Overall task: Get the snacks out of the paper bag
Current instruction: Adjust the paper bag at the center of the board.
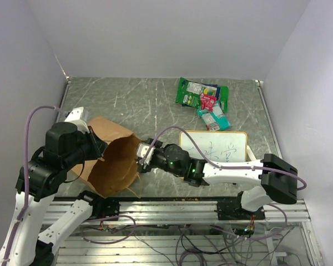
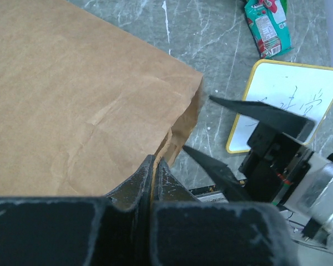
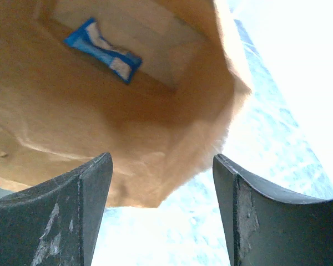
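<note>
The brown paper bag (image 1: 114,162) lies on its side with its mouth facing the right arm. My left gripper (image 1: 101,148) is shut on the bag's rim (image 2: 167,145), its fingers (image 2: 137,183) pressed together on the paper. My right gripper (image 1: 140,158) is open and empty at the bag's mouth; its gripper (image 3: 162,185) looks into the bag (image 3: 127,127). A small blue packet (image 3: 102,50) lies deep inside near the bag's bottom. Several snacks lie at the back right of the table: a green bag (image 1: 188,91), a pink-red packet (image 1: 208,101) and a teal pouch (image 1: 213,118).
An orange-framed whiteboard (image 1: 213,146) lies just right of the bag, under the right arm; it also shows in the left wrist view (image 2: 288,102). A teal packet (image 2: 268,22) shows at the top of that view. Walls close in the table's sides and back.
</note>
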`<state>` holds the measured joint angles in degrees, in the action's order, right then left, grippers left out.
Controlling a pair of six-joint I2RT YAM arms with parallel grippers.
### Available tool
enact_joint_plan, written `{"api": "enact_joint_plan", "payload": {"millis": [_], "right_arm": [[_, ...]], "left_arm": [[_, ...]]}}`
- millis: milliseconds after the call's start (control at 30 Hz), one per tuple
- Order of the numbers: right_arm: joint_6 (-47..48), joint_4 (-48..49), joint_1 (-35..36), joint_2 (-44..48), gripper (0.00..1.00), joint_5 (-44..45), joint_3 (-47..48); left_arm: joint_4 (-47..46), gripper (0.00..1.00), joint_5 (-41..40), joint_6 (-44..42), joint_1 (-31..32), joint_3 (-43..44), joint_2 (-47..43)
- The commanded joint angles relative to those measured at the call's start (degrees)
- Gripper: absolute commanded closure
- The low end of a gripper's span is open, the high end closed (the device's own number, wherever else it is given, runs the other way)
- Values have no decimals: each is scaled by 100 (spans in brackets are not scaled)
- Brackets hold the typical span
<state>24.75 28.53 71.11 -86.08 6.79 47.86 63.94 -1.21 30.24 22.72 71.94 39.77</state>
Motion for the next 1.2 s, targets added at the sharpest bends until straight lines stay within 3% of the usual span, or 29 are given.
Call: {"api": "enact_joint_plan", "payload": {"millis": [0, 367, 467, 567, 833, 1000, 1167], "right_arm": [[-438, 340, -137, 255, 26, 972, -119], [-965, 485, -425, -630, 26, 1196, 708], [-1038, 485, -508, -916, 31, 1180, 1082], [-1027, 452, -602, -1060, 43, 1205, 1296], [-1061, 401, -993, -903, 100, 1426, 1204], [-989, 440, -1233, -552, 100, 1674, 902], [-1131, 136, -1233, -183, 100, 1440, 558]], "left_arm": [[-75, 93, -230, 28, 13, 183, 14], [-215, 93, -151, 103, 13, 149, 20], [-301, 93, -102, 89, 12, 85, 46], [-425, 93, 3, 87, 13, 13, 134], [-1310, 93, 130, -75, 13, -338, 657], [-1903, 93, 316, -452, 13, -19, 1489], [-1775, 93, 167, -872, 12, 632, 2128]]}}
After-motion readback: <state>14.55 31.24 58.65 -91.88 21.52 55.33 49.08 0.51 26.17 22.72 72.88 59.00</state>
